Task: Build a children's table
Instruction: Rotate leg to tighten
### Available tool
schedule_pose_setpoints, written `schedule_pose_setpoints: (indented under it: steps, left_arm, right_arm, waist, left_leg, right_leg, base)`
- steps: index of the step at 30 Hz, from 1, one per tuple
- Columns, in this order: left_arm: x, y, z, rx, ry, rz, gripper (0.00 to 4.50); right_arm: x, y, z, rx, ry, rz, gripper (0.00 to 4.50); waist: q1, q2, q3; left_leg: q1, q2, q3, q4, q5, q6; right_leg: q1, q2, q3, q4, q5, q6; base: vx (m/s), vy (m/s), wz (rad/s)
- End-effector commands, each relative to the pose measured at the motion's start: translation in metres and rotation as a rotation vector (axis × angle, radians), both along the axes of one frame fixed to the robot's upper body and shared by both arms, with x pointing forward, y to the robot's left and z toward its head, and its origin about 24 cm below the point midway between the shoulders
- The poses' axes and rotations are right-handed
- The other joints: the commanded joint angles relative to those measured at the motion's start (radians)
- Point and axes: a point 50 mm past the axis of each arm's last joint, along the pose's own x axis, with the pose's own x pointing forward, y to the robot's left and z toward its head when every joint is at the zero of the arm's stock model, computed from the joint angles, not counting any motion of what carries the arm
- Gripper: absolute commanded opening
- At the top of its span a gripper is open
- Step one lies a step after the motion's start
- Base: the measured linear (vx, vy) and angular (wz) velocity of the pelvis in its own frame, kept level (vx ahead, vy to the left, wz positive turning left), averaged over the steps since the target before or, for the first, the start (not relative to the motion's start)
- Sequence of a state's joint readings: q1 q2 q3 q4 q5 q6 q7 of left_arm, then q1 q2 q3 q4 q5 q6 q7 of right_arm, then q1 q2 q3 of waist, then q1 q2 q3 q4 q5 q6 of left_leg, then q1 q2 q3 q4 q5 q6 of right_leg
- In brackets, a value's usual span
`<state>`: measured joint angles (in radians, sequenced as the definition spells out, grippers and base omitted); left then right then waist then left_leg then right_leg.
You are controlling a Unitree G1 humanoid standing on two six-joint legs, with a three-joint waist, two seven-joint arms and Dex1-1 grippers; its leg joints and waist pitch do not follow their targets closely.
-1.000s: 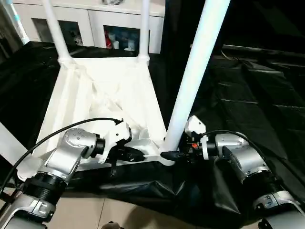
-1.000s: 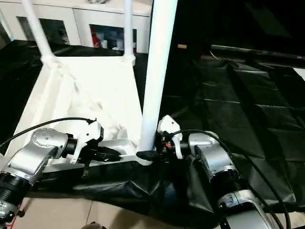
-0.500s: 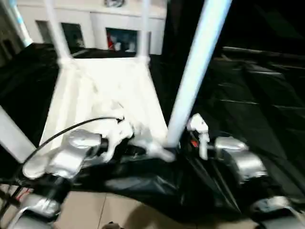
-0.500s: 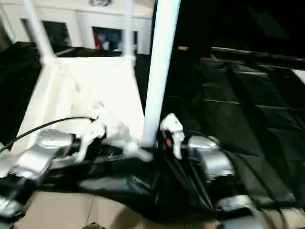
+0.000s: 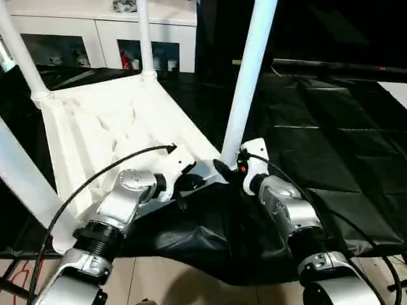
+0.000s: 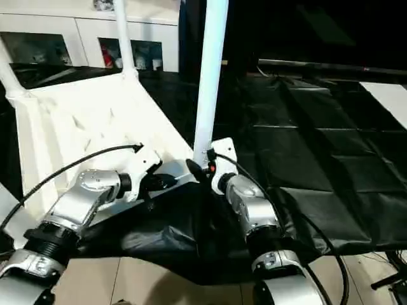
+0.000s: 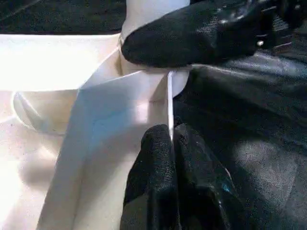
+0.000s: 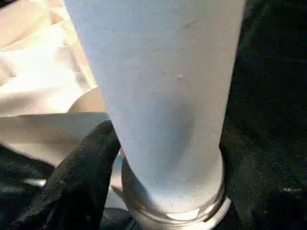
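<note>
Legs are being shown standing up from the overturned children's table (image 5: 108,127), which is lying underside up on black sheeting (image 5: 331,146), its ribbed underside facing the camera. At the far left, one near leg (image 5: 22,178) is being seen rising from the table's left corner, and two more legs (image 5: 19,54) are being seen at the far corners in front of a white cabinet (image 5: 95,32) with glass doors. Toward the middle, the left gripper (image 7: 170,143) is being held with its black fingers pressed together, pinched on the thin upright rim of the table's near edge, just beside the corner socket. Further right, the fourth leg (image 5: 248,82) is being kept upright in that near right corner socket (image 8: 172,201). The right gripper (image 5: 227,170) is being held at the base of this leg, one black finger (image 8: 76,177) lying against the leg's side just above the socket and the other on the opposite side, so the jaws are being kept spread around the tube; whether they are truly squeezing it cannot be told. To the right, the black sheeting is being shown stretching away over the floor.
</note>
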<state>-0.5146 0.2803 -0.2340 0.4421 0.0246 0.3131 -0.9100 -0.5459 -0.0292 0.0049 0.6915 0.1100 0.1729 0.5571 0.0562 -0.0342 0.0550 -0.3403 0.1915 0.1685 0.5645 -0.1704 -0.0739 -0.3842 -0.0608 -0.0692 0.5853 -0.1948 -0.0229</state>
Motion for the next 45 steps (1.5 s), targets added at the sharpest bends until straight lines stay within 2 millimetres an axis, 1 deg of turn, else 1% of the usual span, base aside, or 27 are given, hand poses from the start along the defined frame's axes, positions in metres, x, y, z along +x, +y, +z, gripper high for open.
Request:
schedule_pose_setpoints:
  steps: [1, 4, 5, 6, 7, 8, 9, 10, 12, 15, 17, 18, 20, 22, 24, 29, 33, 36, 37, 38, 39, 40, 41, 42, 43, 44, 45]
  left_arm:
    - [-0.007, -0.027, 0.010, -0.054, -0.037, -0.162, 0.00]
    - [-0.012, -0.018, 0.009, -0.035, -0.012, -0.224, 0.00]
    - [-0.012, -0.018, 0.009, -0.035, -0.012, -0.224, 0.00]
    - [-0.015, -0.012, 0.009, -0.028, 0.009, -0.261, 0.00]
    - [-0.016, -0.011, 0.009, -0.027, 0.013, -0.267, 0.00]
    - [-0.016, -0.009, 0.010, -0.023, 0.017, -0.282, 0.00]
    - [-0.017, -0.007, 0.010, -0.019, 0.018, -0.297, 0.00]
    - [-0.018, -0.005, 0.010, -0.013, 0.026, -0.313, 0.00]
    - [-0.021, -0.001, 0.010, -0.004, 0.034, -0.351, 0.00]
    - [-0.025, 0.004, 0.010, -0.004, 0.062, -0.393, 0.00]
    - [-0.029, 0.007, 0.010, -0.012, 0.078, -0.434, 0.00]
    - [-0.029, 0.007, 0.010, -0.012, 0.078, -0.434, 0.00]
    - [-0.031, 0.009, 0.010, -0.015, 0.094, -0.454, 0.00]
    - [-0.031, 0.010, 0.010, -0.013, 0.101, -0.462, 0.00]
    - [-0.032, 0.012, 0.010, -0.011, 0.110, -0.472, 0.00]
    - [-0.033, 0.013, 0.009, -0.003, 0.118, -0.474, 0.00]
    - [-0.030, 0.013, 0.008, -0.004, 0.102, -0.427, 0.00]
    - [-0.021, 0.010, 0.009, -0.030, 0.067, -0.325, 0.00]
    - [-0.017, 0.008, 0.010, -0.047, 0.055, -0.284, 0.00]
    - [-0.016, 0.007, 0.011, -0.053, 0.052, -0.270, 0.00]
    - [-0.011, 0.004, 0.012, -0.062, 0.036, -0.223, 0.00]
    - [-0.009, 0.002, 0.013, -0.065, 0.027, -0.201, 0.00]
    - [-0.006, 0.000, 0.014, -0.062, 0.014, -0.169, 0.00]
    - [-0.005, 0.000, 0.014, -0.061, 0.011, -0.160, 0.00]
    - [0.000, -0.004, 0.016, -0.057, -0.006, -0.115, 0.00]
    - [0.002, -0.006, 0.016, -0.055, -0.013, -0.093, 0.00]
    - [0.002, -0.006, 0.016, -0.055, -0.013, -0.093, 0.00]
  right_arm:
    - [-0.012, 0.032, 0.003, 0.032, 0.004, 0.240, 3.74]
    - [-0.014, 0.015, 0.006, -0.007, -0.017, 0.346, 3.87]
    - [-0.014, 0.015, 0.006, -0.007, -0.017, 0.346, 3.87]
    - [-0.015, 0.005, 0.007, -0.028, -0.021, 0.409, 3.87]
    - [-0.016, 0.003, 0.007, -0.032, -0.021, 0.420, 3.87]
    - [-0.017, -0.001, 0.008, -0.038, -0.018, 0.449, 3.87]
    - [-0.017, -0.004, 0.009, -0.045, -0.015, 0.476, 3.87]
    - [-0.019, -0.007, 0.009, -0.050, -0.004, 0.515, 3.87]
    - [-0.023, -0.013, 0.010, -0.070, 0.006, 0.587, 3.87]
    - [-0.026, -0.020, 0.009, -0.096, 0.031, 0.655, 3.87]
    - [-0.026, -0.022, 0.011, -0.088, 0.039, 0.686, 3.71]
    - [-0.026, -0.022, 0.011, -0.088, 0.039, 0.686, 3.62]
    - [-0.026, -0.023, 0.013, -0.083, 0.040, 0.701, 3.44]
    - [-0.026, -0.023, 0.013, -0.082, 0.042, 0.710, 3.35]
    - [-0.027, -0.024, 0.014, -0.080, 0.049, 0.730, 3.08]
    - [-0.033, -0.022, 0.010, -0.083, 0.071, 0.783, 2.78]
    - [-0.036, -0.019, 0.006, -0.080, 0.076, 0.780, 2.58]
    - [-0.035, -0.014, 0.001, -0.070, 0.055, 0.683, 2.56]
    - [-0.033, -0.011, -0.001, -0.065, 0.053, 0.633, 2.55]
    - [-0.032, -0.010, -0.002, -0.063, 0.055, 0.609, 2.54]
    - [-0.026, -0.007, -0.007, -0.066, 0.068, 0.487, 2.54]
    - [-0.023, -0.004, -0.009, -0.066, 0.072, 0.423, 2.54]
    - [-0.021, -0.001, -0.011, -0.059, 0.086, 0.360, 2.54]
    - [-0.021, 0.000, -0.012, -0.056, 0.090, 0.344, 2.54]
    - [-0.018, 0.006, -0.014, -0.039, 0.107, 0.255, 2.53]
    - [-0.016, 0.010, -0.014, -0.030, 0.115, 0.210, 2.53]
    - [-0.016, 0.010, -0.014, -0.030, 0.115, 0.210, 2.52]
  waist:
    - [0.005, 0.012, -0.053]
    - [0.011, 0.009, -0.058]
    - [0.014, 0.010, -0.059]
    - [0.018, 0.008, -0.060]
    - [0.020, 0.008, -0.062]
    - [0.025, 0.007, -0.070]
    - [0.030, 0.007, -0.073]
    - [0.037, 0.008, -0.075]
    - [0.043, 0.008, -0.073]
    - [0.048, 0.011, -0.067]
    - [0.052, 0.005, -0.062]
    - [0.052, 0.007, -0.059]
    - [0.053, 0.007, -0.059]
    - [0.053, 0.006, -0.060]
    - [0.055, 0.006, -0.061]
    - [0.058, 0.002, -0.065]
    - [0.058, 0.002, -0.064]
    - [0.060, 0.002, -0.062]
    - [0.058, 0.001, -0.058]
    - [0.054, 0.004, -0.053]
    - [0.050, 0.002, -0.054]
    - [0.048, 0.002, -0.052]
    - [0.044, 0.000, -0.051]
    - [0.039, -0.001, -0.049]
    - [0.032, 0.000, -0.049]
    - [0.025, 0.003, -0.047]
    - [0.023, 0.003, -0.048]
  left_leg:
    - [0.004, 0.043, -0.018, -0.078, -0.359, -0.006]
    - [0.005, 0.043, -0.010, -0.071, -0.307, 0.012]
    - [0.004, 0.042, -0.007, -0.068, -0.286, 0.019]
    - [0.006, 0.041, -0.003, -0.063, -0.264, 0.024]
    - [0.003, 0.041, -0.003, -0.060, -0.248, 0.028]
    - [-0.006, 0.041, -0.002, -0.057, -0.180, 0.042]
    - [-0.008, 0.041, -0.001, -0.053, -0.143, 0.050]
    - [-0.010, 0.040, 0.001, -0.047, -0.091, 0.066]
    - [-0.013, 0.040, 0.001, -0.047, -0.078, 0.081]
    - [-0.010, 0.046, 0.002, -0.050, -0.146, 0.071]
    - [-0.007, 0.047, 0.001, -0.055, -0.205, 0.040]
    - [-0.005, 0.047, 0.000, -0.059, -0.230, 0.029]
    - [0.001, 0.048, 0.000, -0.059, -0.251, 0.016]
    - [0.000, 0.048, -0.001, -0.060, -0.246, 0.012]
    - [-0.001, 0.047, -0.001, -0.059, -0.235, 0.012]
    - [-0.006, 0.046, 0.000, -0.054, -0.185, 0.025]
    - [-0.006, 0.046, 0.001, -0.054, -0.188, 0.026]
    - [-0.003, 0.046, 0.001, -0.056, -0.207, 0.020]
    - [-0.001, 0.044, 0.001, -0.058, -0.232, 0.012]
    - [0.003, 0.043, -0.001, -0.061, -0.273, -0.002]
    - [0.004, 0.043, -0.006, -0.062, -0.298, -0.014]
    - [0.004, 0.040, -0.006, -0.063, -0.311, -0.017]
    - [0.007, 0.038, -0.009, -0.063, -0.331, -0.025]
    - [0.004, 0.036, -0.011, -0.064, -0.335, -0.027]
    - [0.002, 0.036, -0.015, -0.065, -0.346, -0.031]
    - [0.005, 0.035, -0.018, -0.064, -0.364, -0.034]
    - [0.007, 0.034, -0.019, -0.063, -0.372, -0.035]
  right_leg:
    - [0.028, -0.087, 0.052, -0.080, -0.350, -0.150]
    - [0.029, -0.085, 0.054, -0.073, -0.287, -0.179]
    - [0.030, -0.086, 0.056, -0.069, -0.258, -0.191]
    - [0.027, -0.085, 0.058, -0.066, -0.226, -0.204]
    - [0.030, -0.083, 0.058, -0.060, -0.199, -0.211]
    - [0.040, -0.082, 0.057, -0.046, -0.109, -0.224]
    - [0.042, -0.082, 0.057, -0.040, -0.057, -0.230]
    - [0.041, -0.078, 0.056, -0.028, 0.036, -0.245]
    - [0.044, -0.074, 0.050, -0.024, 0.074, -0.254]
    - [0.040, -0.078, 0.048, -0.033, -0.021, -0.249]
    - [0.038, -0.082, 0.050, -0.047, -0.153, -0.224]
    - [0.036, -0.083, 0.050, -0.052, -0.214, -0.209]
    - [0.031, -0.083, 0.052, -0.057, -0.261, -0.194]
    - [0.031, -0.083, 0.053, -0.057, -0.261, -0.190]
    - [0.032, -0.082, 0.053, -0.054, -0.247, -0.190]
    - [0.035, -0.081, 0.052, -0.042, -0.163, -0.209]
    - [0.035, -0.081, 0.052, -0.044, -0.173, -0.207]
    - [0.031, -0.082, 0.053, -0.048, -0.202, -0.200]
    - [0.029, -0.082, 0.053, -0.055, -0.249, -0.190]
    - [0.025, -0.084, 0.054, -0.064, -0.326, -0.174]
    - [0.025, -0.087, 0.053, -0.068, -0.389, -0.157]
    - [0.023, -0.086, 0.052, -0.072, -0.421, -0.148]
    - [0.020, -0.088, 0.050, -0.079, -0.485, -0.125]
    - [0.021, -0.088, 0.048, -0.082, -0.513, -0.112]
    - [0.022, -0.090, 0.045, -0.088, -0.561, -0.088]
    - [0.015, -0.089, 0.042, -0.095, -0.596, -0.072]
    - [0.015, -0.090, 0.039, -0.098, -0.610, -0.066]
  base:
    - [0.000, 0.000, 0.00]
    - [0.017, -0.007, 0.02]
    - [0.060, -0.029, 0.08]
    - [0.060, -0.029, 0.08]
    - [0.064, -0.033, 0.08]
    - [0.058, -0.028, 0.03]
    - [0.058, -0.028, 0.03]
    - [0.000, 0.000, 0.00]
    - [0.000, 0.000, 0.00]
    - [0.000, 0.000, 0.00]
    - [0.000, 0.000, 0.00]
    - [0.000, 0.000, 0.00]
    - [0.000, 0.000, 0.00]
    - [0.000, 0.000, 0.00]
    - [0.000, 0.000, 0.00]
    - [0.000, 0.000, 0.00]
    - [0.000, 0.000, 0.00]
    - [0.000, 0.000, 0.00]
    - [0.000, 0.000, 0.00]
    - [0.000, 0.000, 0.00]
    - [0.000, 0.000, 0.00]
    - [-0.050, -0.008, -0.01]
    - [-0.060, -0.009, -0.04]
    - [-0.060, -0.009, -0.04]
    - [-0.062, -0.003, -0.07]
    - [-0.058, 0.004, -0.09]
    - [-0.058, 0.004, -0.09]
